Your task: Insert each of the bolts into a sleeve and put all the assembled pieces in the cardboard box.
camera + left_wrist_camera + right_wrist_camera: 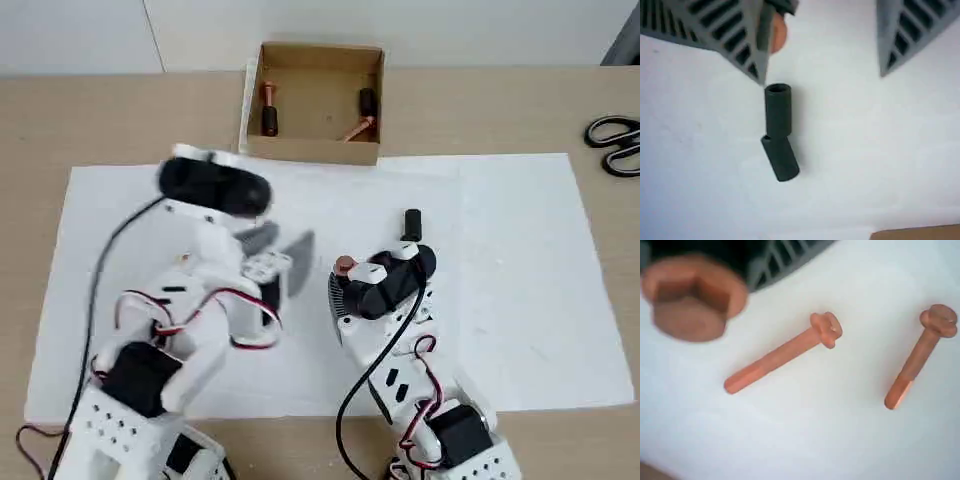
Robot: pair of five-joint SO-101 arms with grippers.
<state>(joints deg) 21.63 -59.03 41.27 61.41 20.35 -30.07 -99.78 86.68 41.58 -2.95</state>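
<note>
The cardboard box, well beyond my jaws, holds two assembled pieces. My left jaws hang open over two touching sleeves while my right jaws clamp a bolt; next, I judge, one sleeve needs gripping and aligning with it.

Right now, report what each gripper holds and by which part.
The right gripper holds a bolt by its shank, and the head sticks out free. The left gripper is open and holds nothing.
</note>
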